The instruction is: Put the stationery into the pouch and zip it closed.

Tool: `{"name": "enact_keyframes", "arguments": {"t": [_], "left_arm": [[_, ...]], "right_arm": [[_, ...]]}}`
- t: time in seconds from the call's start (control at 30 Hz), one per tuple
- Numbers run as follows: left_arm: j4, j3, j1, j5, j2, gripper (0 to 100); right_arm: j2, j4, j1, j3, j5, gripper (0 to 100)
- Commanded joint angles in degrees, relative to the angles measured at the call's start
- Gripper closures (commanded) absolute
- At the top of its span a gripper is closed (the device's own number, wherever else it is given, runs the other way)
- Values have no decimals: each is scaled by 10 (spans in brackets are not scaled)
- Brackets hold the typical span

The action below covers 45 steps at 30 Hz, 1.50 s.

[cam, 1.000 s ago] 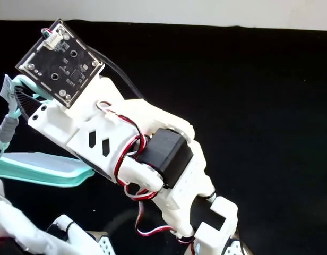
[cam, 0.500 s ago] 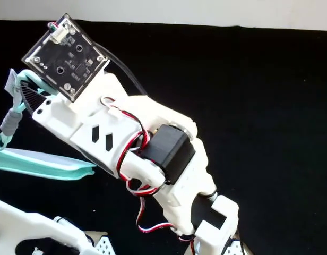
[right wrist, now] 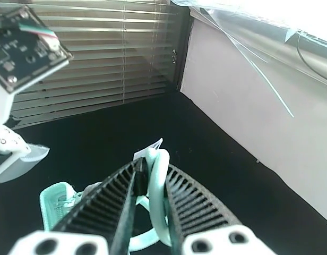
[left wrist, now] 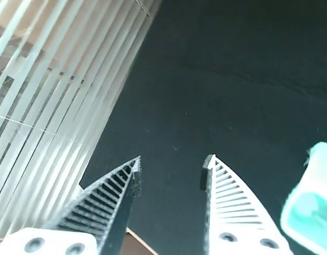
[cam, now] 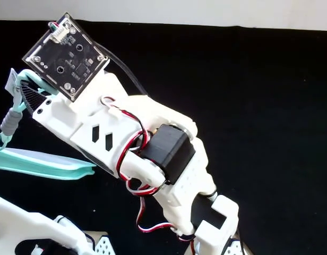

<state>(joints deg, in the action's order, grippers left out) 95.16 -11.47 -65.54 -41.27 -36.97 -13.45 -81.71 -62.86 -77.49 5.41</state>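
Observation:
A mint-green pouch (cam: 44,163) hangs at the left of the high view, tilted, with its mint and grey strap (cam: 9,123) running up from it. My right gripper (cam: 21,89) is shut on the strap's mint loop (right wrist: 157,164), which sits pinched between its ribbed black fingers (right wrist: 113,199). Below them the pouch (right wrist: 54,201) dangles over the black table. My left gripper (left wrist: 171,164) is open above the black table with nothing between its fingers. A mint corner of the pouch (left wrist: 311,204) lies off to one side of it.
The right arm's white body (cam: 153,154) with red and black wires crosses the middle of the high view. Part of the left arm (cam: 31,234) is at the lower left corner. A black cloth (cam: 259,117) covers the table. Window blinds (right wrist: 110,58) and a pale wall (right wrist: 243,106) stand behind.
The right arm has lifted slightly, raising the strap and tipping the pouch more edge-on. The left arm at the lower left has shifted slightly in the high view.

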Motion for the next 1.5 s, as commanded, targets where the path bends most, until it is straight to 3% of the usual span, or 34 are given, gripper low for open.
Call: {"name": "enact_keyframes", "arguments": {"t": [0.0,0.23,0.47,0.77,1.47], "left_arm": [[25,-36,11,-32,0,787],[54,-86,12,-69,2,787],[57,-57,15,-84,0,787],[57,-27,94,-72,-2,787],[58,-7,152,-69,-2,787]], "right_arm": [[2,0,9,-17,6,990],[2,-1,10,-17,6,990],[2,-1,18,-16,6,990],[1,-1,18,-16,6,990],[-3,-1,18,-16,6,990]]}}
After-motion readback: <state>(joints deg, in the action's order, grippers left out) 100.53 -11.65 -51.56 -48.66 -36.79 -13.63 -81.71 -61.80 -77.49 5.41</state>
